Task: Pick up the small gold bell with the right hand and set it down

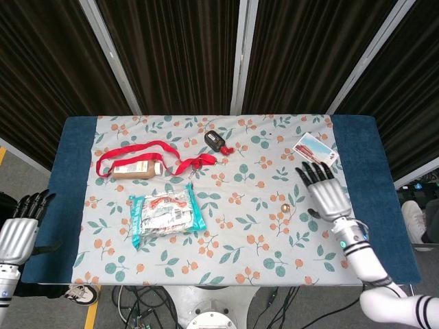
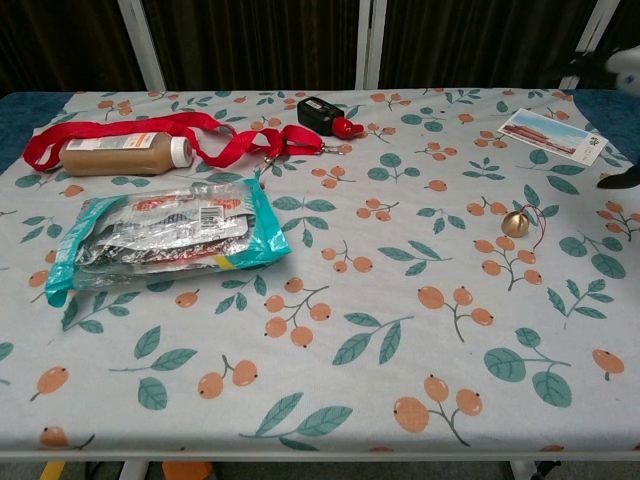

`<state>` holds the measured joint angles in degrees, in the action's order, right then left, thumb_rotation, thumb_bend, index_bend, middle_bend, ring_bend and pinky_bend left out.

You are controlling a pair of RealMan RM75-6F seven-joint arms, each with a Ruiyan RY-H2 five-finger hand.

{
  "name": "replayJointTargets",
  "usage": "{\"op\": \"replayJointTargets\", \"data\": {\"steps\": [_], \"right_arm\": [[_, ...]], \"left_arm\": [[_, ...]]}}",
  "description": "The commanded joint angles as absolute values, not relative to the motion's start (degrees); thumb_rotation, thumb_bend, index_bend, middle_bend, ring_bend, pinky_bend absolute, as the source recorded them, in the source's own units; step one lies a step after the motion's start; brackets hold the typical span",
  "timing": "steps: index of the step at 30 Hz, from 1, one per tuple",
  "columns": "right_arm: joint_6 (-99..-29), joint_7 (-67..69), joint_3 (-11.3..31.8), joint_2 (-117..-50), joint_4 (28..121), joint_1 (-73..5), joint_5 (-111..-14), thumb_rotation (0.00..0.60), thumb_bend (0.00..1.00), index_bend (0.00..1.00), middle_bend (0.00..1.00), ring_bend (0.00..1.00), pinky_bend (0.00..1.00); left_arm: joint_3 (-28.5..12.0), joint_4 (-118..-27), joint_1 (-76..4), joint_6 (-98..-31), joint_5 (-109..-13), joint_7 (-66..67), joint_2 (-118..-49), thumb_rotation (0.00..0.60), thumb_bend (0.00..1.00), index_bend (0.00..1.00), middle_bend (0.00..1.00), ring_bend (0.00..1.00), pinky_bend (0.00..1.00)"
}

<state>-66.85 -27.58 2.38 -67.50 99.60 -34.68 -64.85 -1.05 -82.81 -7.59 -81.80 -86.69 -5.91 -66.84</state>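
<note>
1. Small gold bell (image 1: 285, 206) sits on the tablecloth (image 1: 233, 274), nothing touching it.
2. Right hand (image 1: 324, 193) is just beside it, on the bell's right; fingers apart, holding nothing.
3. Left hand (image 1: 20, 226) is right at the table's left edge, fingers apart, empty.

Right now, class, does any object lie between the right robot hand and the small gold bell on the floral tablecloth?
No. The right robot hand is open just beside the small gold bell, with only bare floral tablecloth between them.
</note>
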Motion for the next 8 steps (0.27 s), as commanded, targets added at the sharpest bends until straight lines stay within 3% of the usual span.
{"op": "replayJointTargets", "data": {"steps": [1,4,8], "right_arm": [[-83.4,-17.6,-1.2,-61.5,100.9,-21.9,-75.6,0.6,0.03,0.0,0.0,0.0,0.0],[-89.2,-9.0,-2.4,-63.3,93.9,-16.6,-79.1,0.6,0.03,0.0,0.0,0.0,0.0],[-89.6,-5.2,-3.1,-66.2,86.7,-12.6,-77.5,0.6,0.02,0.0,0.0,0.0,0.0]], "left_arm": [[-1.5,-82.8,-7.6,-82.8,-87.0,-5.5,-67.1,0.6,0.05,0.01,0.0,0.0,0.0],[-1.9,-82.1,-7.4,-84.4,-87.7,-4.9,-67.7,0.6,0.05,0.01,0.0,0.0,0.0],[-2.1,-82.6,-7.6,-84.5,-87.7,-4.0,-67.3,0.6,0.05,0.01,0.0,0.0,0.0]]}}
